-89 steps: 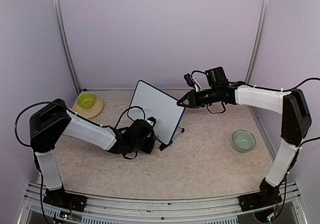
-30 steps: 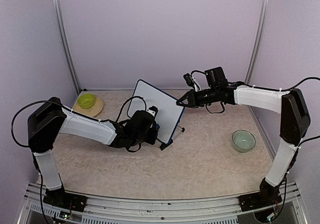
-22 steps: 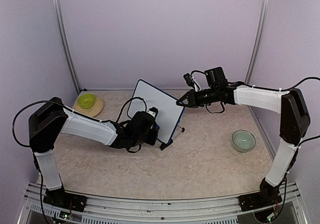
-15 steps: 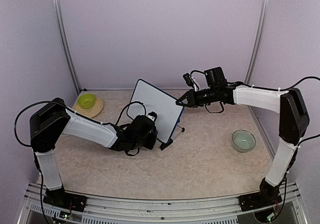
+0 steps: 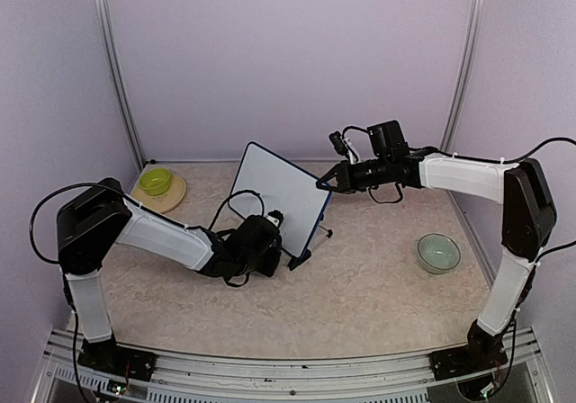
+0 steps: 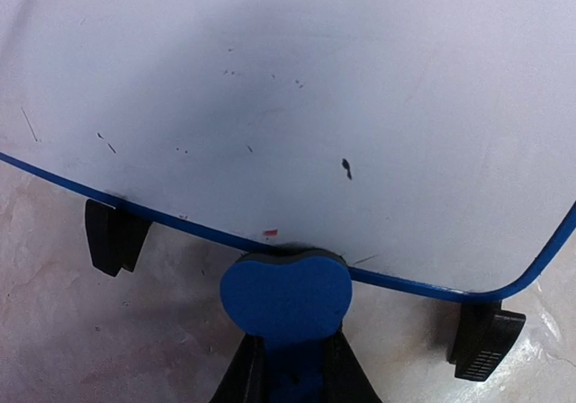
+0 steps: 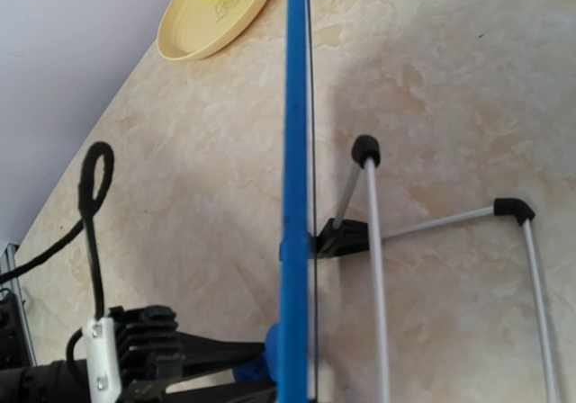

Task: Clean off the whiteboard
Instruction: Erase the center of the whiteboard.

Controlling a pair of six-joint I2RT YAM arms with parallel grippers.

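Left jaws clamp blue eraser [image 6: 286, 295] against bottom edge of whiteboard [image 6: 315, 79]; right jaws together, probably pinching its top corner, fingertips cut off in wrist view.

Lilac booth, marbled desk [image 5: 360, 286]
Plain walls [image 5: 288, 61] rise behind the beige surface; metal posts [image 5: 116, 70] (two, slim) stand at the back corners.

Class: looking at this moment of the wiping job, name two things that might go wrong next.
1. The blue eraser in the left fingers sits at the bottom edge of the whiteboard and may slip off it.
2. Dark flecks higher up could go unwiped.
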